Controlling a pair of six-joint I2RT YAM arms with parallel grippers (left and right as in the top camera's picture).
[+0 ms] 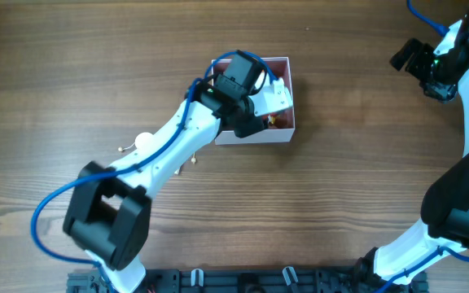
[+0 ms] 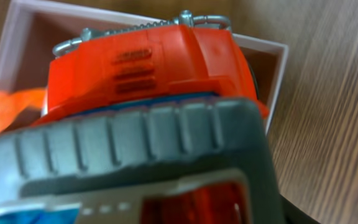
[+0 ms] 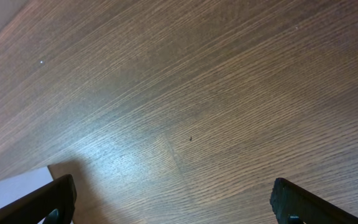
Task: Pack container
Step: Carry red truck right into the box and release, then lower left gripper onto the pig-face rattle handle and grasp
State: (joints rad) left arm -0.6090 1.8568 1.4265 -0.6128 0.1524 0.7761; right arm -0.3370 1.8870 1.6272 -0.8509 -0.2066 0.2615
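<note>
At the middle of the counter, the container is seen sitting flat, with the left arm reaching over it. Left jaws: state cannot be told, as the wrist view is filled by an orange and grey plastic toy over the box's inside. Right jaws: spread wide, empty, over bare wood at far right. The container is judged light, stiff, thin-walled and easily slid or tipped. It is best taken by one wall's rim, or steadied from outside.
</note>
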